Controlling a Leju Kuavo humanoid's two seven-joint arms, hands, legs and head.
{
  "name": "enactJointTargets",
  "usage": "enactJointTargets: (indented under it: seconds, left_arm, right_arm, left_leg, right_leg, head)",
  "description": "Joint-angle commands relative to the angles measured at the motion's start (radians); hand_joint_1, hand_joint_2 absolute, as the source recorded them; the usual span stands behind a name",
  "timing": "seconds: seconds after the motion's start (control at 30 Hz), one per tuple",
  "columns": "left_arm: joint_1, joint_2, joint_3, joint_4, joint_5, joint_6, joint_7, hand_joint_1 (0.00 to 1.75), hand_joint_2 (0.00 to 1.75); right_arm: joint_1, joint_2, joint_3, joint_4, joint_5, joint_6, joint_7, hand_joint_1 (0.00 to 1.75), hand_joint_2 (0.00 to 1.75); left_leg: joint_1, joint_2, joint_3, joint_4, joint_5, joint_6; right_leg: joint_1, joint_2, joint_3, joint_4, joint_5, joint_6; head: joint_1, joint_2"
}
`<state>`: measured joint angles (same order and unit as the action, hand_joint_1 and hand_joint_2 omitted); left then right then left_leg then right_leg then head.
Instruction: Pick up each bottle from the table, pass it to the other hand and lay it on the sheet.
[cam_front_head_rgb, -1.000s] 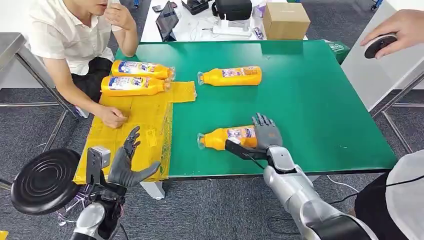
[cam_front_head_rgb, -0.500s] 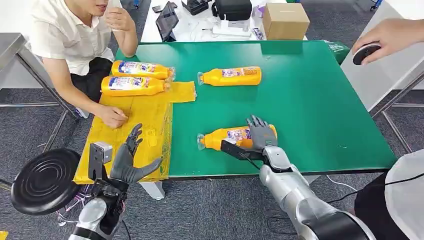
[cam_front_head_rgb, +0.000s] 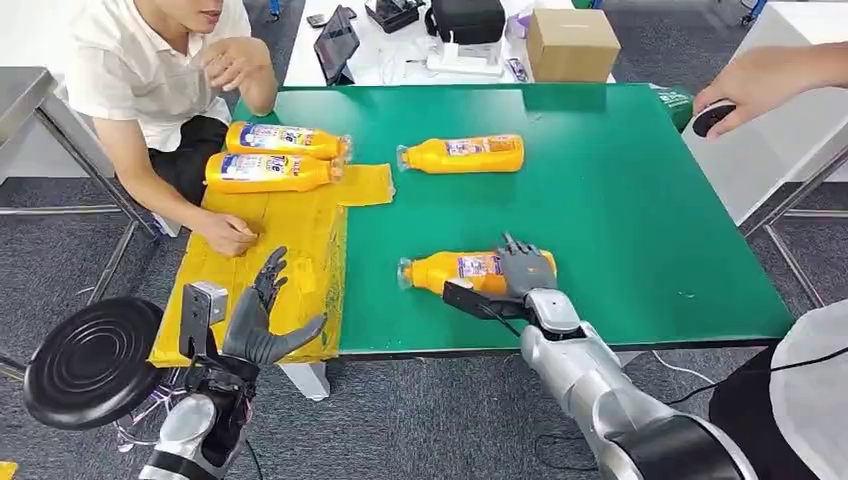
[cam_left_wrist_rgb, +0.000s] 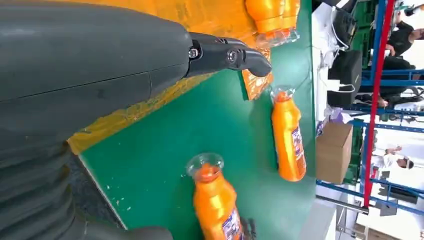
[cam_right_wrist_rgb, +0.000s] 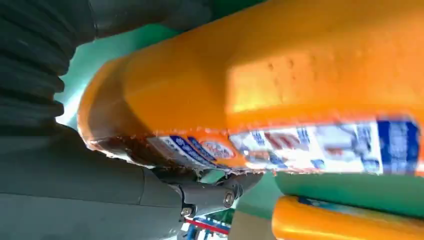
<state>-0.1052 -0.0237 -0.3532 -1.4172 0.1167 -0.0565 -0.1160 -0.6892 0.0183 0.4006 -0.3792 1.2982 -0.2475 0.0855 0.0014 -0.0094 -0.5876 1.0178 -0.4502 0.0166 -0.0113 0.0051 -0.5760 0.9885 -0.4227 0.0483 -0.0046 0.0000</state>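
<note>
So I'm at the pick-up step for the near bottle (cam_front_head_rgb: 455, 271): it's lying on its side on the green bench (cam_front_head_rgb: 640, 200), cap end pointing toward the sheet, and my right hand (cam_front_head_rgb: 520, 275) is closing over its fat end, fingers draped across the top and thumb tucked under the near side. In the right wrist view there's still a gap between the orange plastic and my palm, so I wouldn't call it held, and it's not lifted yet. My left hand (cam_front_head_rgb: 262, 322) is hovering off the near edge, over the yellow sheet (cam_front_head_rgb: 290, 250), fingers spread wide, holding nothing. Next I reckon it's lift, swing across and hand over, and that smooth rounded plastic with its glossy printed label looks slippery, so the grip needs to be firm. Two bottles (cam_front_head_rgb: 270, 155) already lie side by side at the sheet's far end, and one more far bottle (cam_front_head_rgb: 462, 154) waits on the bench. The sheet looks thin and crinkly.
</note>
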Motion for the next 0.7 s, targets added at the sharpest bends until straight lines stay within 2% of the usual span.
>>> enactJointTargets:
  seconds: [0.03, 0.1, 0.17, 0.23, 0.3, 0.67, 0.7]
  left_arm:
    - [-0.067, 0.016, -0.049, 0.092, 0.011, -0.007, 0.007, 0.00, 1.75]
    - [-0.085, 0.004, -0.053, 0.115, 0.011, -0.006, 0.007, 0.00, 1.75]
    - [-0.094, -0.001, -0.054, 0.129, 0.011, -0.005, 0.007, 0.00, 1.75]
    - [-0.098, -0.002, -0.052, 0.134, 0.012, -0.005, 0.007, 0.00, 1.75]
    - [-0.100, -0.002, -0.051, 0.135, 0.012, -0.005, 0.007, 0.00, 1.75]
    - [-0.099, 0.000, -0.050, 0.130, 0.012, -0.004, 0.007, 0.00, 1.75]
    - [-0.095, 0.003, -0.051, 0.122, 0.012, -0.003, 0.007, 0.00, 1.75]
  right_arm:
    - [-0.001, -0.037, -0.004, 0.138, 0.000, 0.226, 0.088, 1.75, 1.75]
    - [0.003, -0.048, -0.030, 0.135, -0.013, 0.315, 0.124, 1.75, 1.75]
    - [0.008, -0.053, -0.044, 0.136, -0.017, 0.336, 0.131, 1.75, 1.75]
    - [0.013, -0.052, -0.062, 0.137, -0.027, 0.342, 0.129, 1.75, 1.75]
    - [0.015, -0.050, -0.070, 0.135, -0.032, 0.344, 0.123, 1.75, 1.75]
    - [0.013, -0.044, -0.078, 0.130, -0.040, 0.340, 0.111, 1.75, 1.75]
    - [0.019, -0.041, -0.105, 0.121, -0.069, 0.324, 0.065, 1.75, 1.75]
  left_leg:
    - [0.001, -0.003, 0.003, -0.002, 0.001, -0.001]
    - [0.001, -0.005, 0.003, -0.002, 0.002, -0.001]
    - [0.001, -0.006, 0.004, -0.003, 0.002, -0.001]
    - [0.002, -0.010, 0.010, -0.003, 0.002, -0.001]
    - [0.001, -0.005, 0.014, -0.002, -0.001, 0.000]
    - [0.001, -0.005, 0.015, -0.002, -0.001, 0.000]
    - [0.001, -0.004, 0.016, -0.002, -0.002, 0.000]
  right_leg:
    - [0.001, -0.004, 0.005, -0.003, 0.000, -0.001]
    - [0.001, -0.006, 0.005, -0.003, 0.000, -0.002]
    - [0.001, -0.008, 0.006, -0.004, 0.000, -0.002]
    - [0.002, -0.011, 0.003, -0.006, -0.001, -0.002]
    - [0.001, -0.005, 0.005, -0.005, -0.004, 0.000]
    - [0.002, -0.005, 0.009, -0.007, -0.003, 0.000]
    - [0.001, -0.004, 0.009, -0.006, -0.003, 0.000]
  head:
    - [0.000, 0.000]
    - [0.000, 0.000]
    - [0.000, 0.000]
    - [0.001, 0.000]
    - [0.000, 0.000]
    - [0.000, 0.000]
    - [0.000, 0.000]
